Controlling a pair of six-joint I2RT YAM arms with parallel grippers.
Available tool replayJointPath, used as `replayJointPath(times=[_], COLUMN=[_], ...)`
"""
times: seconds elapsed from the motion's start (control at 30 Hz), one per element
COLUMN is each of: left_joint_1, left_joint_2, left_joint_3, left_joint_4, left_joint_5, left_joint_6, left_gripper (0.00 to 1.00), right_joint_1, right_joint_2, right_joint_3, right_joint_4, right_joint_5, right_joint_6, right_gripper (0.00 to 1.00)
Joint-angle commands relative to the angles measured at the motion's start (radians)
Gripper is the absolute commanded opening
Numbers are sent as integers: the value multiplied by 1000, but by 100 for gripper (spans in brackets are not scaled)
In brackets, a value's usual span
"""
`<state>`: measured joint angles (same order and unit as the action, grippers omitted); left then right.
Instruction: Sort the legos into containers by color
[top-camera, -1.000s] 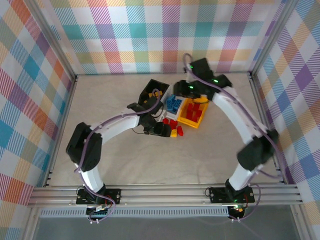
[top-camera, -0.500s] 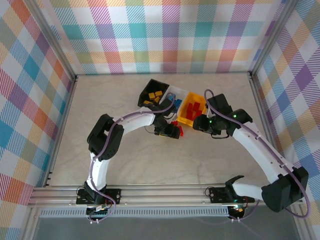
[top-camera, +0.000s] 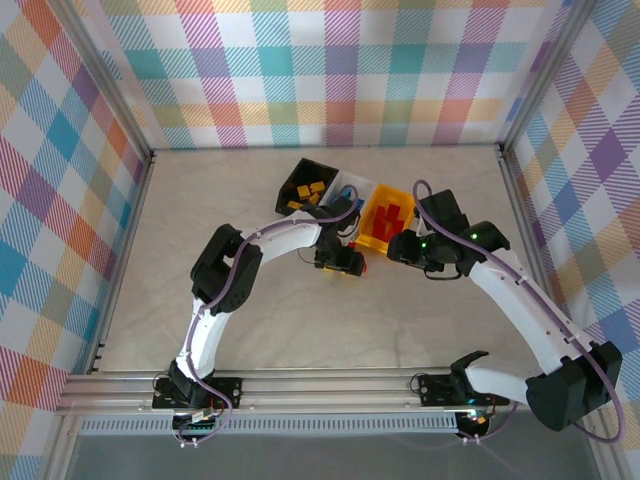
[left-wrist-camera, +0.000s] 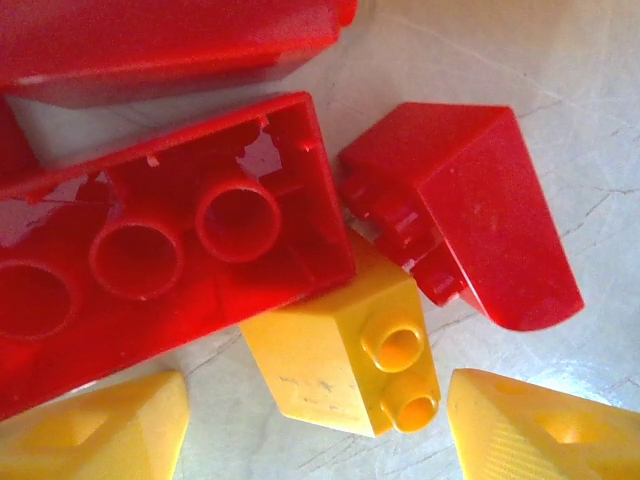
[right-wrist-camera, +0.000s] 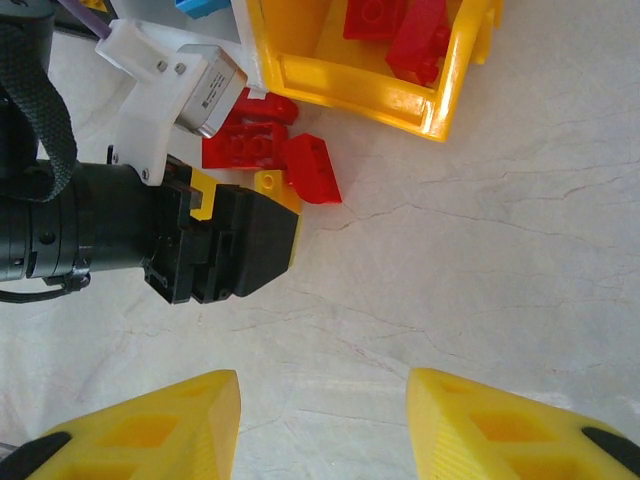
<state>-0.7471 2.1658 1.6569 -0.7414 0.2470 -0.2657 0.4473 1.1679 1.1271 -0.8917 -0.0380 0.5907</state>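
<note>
The left fingers (left-wrist-camera: 95, 430) are hanging low over a small heap of loose legos on the table (top-camera: 250, 310), standing apart with a yellow lego (left-wrist-camera: 345, 355) lying between them. An upturned red lego (left-wrist-camera: 180, 240) and a red sloped lego (left-wrist-camera: 470, 210) are crowding it from above. The heap is sitting just beside the near edge of the yellow bin (right-wrist-camera: 350, 85), which is holding red legos (right-wrist-camera: 400, 25). In the overhead view the white bin (top-camera: 350, 186) and then the black bin (top-camera: 298, 180) are lining up to its left, the black one holding yellow legos (top-camera: 312, 190). The right fingers (right-wrist-camera: 150, 430) are also standing apart, near the heap, with nothing but bare table between them. Open table is stretching wide around the bins, out to the metal frame rails (top-camera: 330, 385) and the plaid walls (top-camera: 330, 70).
</note>
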Motion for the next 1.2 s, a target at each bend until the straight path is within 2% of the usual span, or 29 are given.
replayJointPath(times=[0.0, 0.27, 0.43, 0.8, 1.0, 1.17], left_joint_1=[-21, -20, -19, 19, 113, 227], left_joint_2=[36, 13, -25, -211, -350, -365], left_joint_3=[36, 7, -9, -126, -209, -130], left_joint_4=[9, 10, 1, -32, -53, -89], left_joint_5=[-9, -24, -42, -49, -59, -73], left_joint_6=[6, 9, 21, 18, 0, 33], left_gripper=[66, 47, 38, 37, 39, 40], right_joint_1=[2, 1, 1, 2, 4, 12], right_joint_2=[-11, 11, 19, 49, 105, 160], right_joint_3=[-6, -6, -7, -45, -40, -15], right_joint_4=[-2, 27, 45, 102, 154, 166], right_joint_5=[-13, -35, -45, -84, -126, -155], right_joint_6=[0, 3, 11, 23, 29, 15], right_gripper=[47, 47, 47, 47, 47, 47])
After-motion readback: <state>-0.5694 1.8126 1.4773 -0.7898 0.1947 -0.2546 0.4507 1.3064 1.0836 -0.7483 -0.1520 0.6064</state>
